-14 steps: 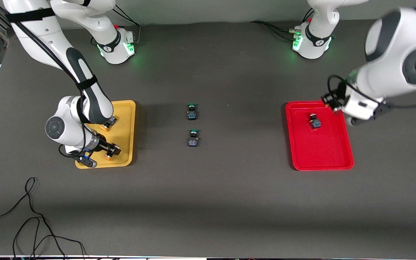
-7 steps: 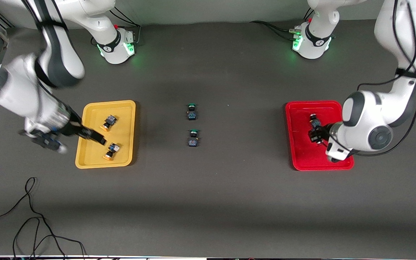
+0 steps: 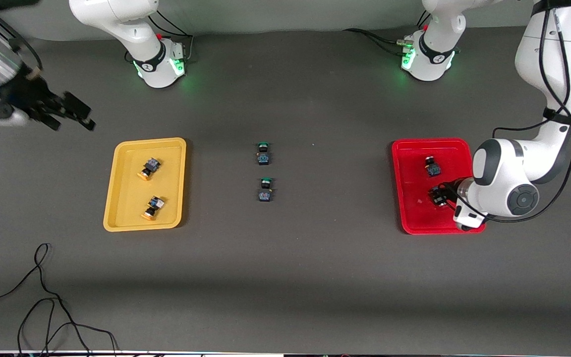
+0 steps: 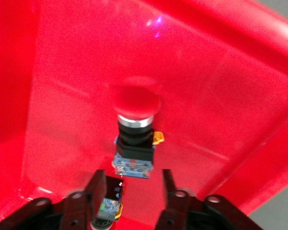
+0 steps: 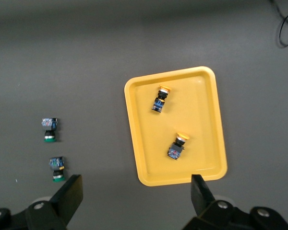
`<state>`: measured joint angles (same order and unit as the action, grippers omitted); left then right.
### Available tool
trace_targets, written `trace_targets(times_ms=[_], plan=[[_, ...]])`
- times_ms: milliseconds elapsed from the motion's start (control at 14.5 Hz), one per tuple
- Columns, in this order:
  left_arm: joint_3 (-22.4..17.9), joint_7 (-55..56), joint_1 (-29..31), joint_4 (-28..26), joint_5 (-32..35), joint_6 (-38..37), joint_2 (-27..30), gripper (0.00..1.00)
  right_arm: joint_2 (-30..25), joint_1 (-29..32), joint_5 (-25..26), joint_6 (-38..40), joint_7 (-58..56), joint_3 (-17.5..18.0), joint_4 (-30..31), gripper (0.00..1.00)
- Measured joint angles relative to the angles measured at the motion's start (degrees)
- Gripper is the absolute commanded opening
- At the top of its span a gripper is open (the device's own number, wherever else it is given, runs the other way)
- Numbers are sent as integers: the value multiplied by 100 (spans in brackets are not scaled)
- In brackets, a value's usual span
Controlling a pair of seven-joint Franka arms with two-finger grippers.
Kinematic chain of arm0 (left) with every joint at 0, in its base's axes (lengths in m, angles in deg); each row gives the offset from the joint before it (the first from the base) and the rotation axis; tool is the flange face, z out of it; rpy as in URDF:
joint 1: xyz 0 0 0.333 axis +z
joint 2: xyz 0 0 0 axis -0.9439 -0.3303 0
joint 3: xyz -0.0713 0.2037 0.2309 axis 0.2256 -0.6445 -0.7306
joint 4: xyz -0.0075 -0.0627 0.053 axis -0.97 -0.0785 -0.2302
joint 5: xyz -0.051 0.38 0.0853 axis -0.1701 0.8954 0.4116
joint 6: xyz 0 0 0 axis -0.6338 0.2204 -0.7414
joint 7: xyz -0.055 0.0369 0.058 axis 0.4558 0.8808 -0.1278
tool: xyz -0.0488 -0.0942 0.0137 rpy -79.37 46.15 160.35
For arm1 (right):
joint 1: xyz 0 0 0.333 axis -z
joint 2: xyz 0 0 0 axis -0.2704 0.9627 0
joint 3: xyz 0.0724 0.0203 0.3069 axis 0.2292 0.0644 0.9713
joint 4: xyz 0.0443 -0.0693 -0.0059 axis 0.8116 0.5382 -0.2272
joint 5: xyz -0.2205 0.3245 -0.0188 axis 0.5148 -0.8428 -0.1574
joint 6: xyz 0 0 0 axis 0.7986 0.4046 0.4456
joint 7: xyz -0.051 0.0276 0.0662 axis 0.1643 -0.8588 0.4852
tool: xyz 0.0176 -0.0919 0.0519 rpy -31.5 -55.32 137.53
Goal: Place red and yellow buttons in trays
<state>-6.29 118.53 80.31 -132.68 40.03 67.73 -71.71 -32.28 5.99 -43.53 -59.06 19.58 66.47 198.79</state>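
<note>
Red tray (image 3: pixel 414 218), yellow tray (image 3: pixel 122 218), green-capped switches (image 3: pixel 263 147).

The yellow tray (image 3: pixel 126 225) lies toward the right arm's end of the table, the red tray (image 3: pixel 414 218) toward the left arm's end, both flat. Two yellow buttons lie on their sides in the yellow tray, well apart: one (image 3: pixel 149 168) farther from the front camera, the other (image 3: pixel 153 207) nearer. Two red buttons with black-and-blue bodies lie in the red tray: one (image 3: pixel 432 167) farther from the camera, on its side; the other (image 3: pixel 438 196) nearer, partly hidden, its round cap clear in the left wrist view.
</note>
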Motion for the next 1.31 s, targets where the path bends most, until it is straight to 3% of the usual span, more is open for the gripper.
trace_targets(times_ms=[207,483,759,1103,1310], plan=[[48,-2,-26,152,18,-691,609,99,-16,185,5,-4,-518,3,1,100],[107,-4,-472,241,19,-1839,2222,99,24,204,5,3,-660,35,4,100],[88,-416,-698,255,19,-2397,3637,99,25,203,5,93,-772,56,-35,100],[-420,-1997,-424,469,19,-2477,3724,99,30,203,39,285,-899,55,-439,100],[-1097,-2163,-927,593,19,-2475,3632,99,51,204,50,479,-899,50,-520,100]])
